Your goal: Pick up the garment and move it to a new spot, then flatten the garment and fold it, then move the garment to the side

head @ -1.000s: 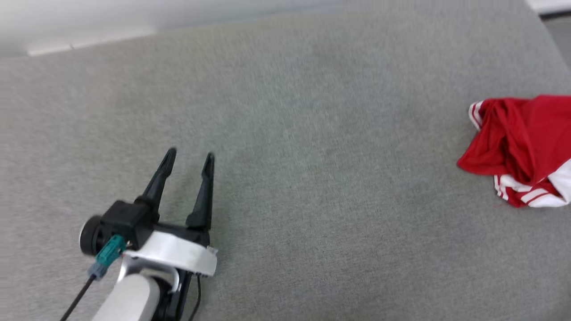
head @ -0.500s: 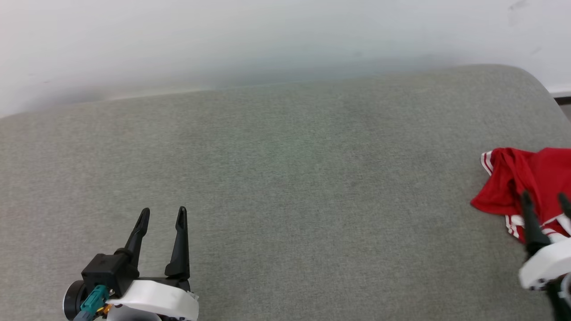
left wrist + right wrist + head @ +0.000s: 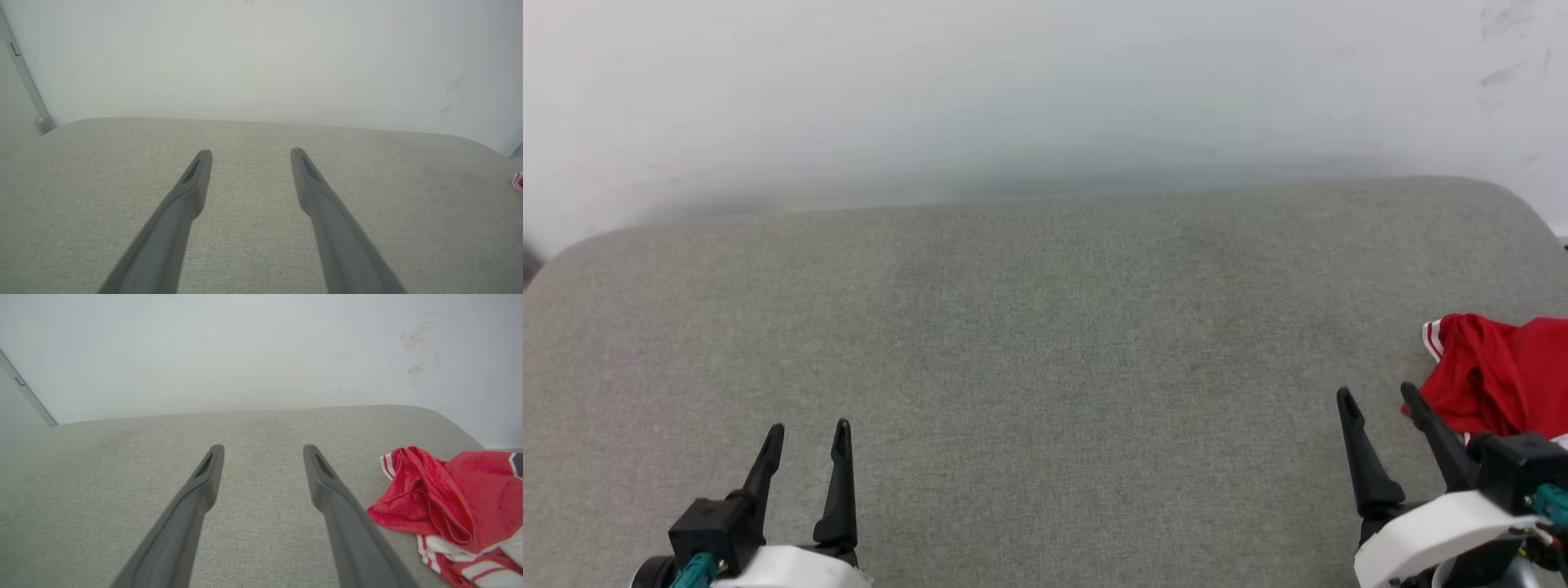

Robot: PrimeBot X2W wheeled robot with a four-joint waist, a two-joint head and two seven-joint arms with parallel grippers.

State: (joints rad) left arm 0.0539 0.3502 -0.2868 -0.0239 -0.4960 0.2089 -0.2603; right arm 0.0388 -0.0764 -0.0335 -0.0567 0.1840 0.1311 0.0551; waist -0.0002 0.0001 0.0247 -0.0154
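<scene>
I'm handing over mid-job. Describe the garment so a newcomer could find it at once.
Start at the wide grey fabric surface against the white wall. Follow it to its right edge, beside the right gripper. There lies the jersey, a crumpled red heap with red-and-white striped trim, the one splash of colour on the plain grey cloth.

A wide grey fabric surface (image 3: 1045, 343) with rounded far corners reaches a pale, plain wall (image 3: 1013, 82). Some dark scuffs (image 3: 1496, 77) mark the wall at far right. Light is soft and even.
</scene>
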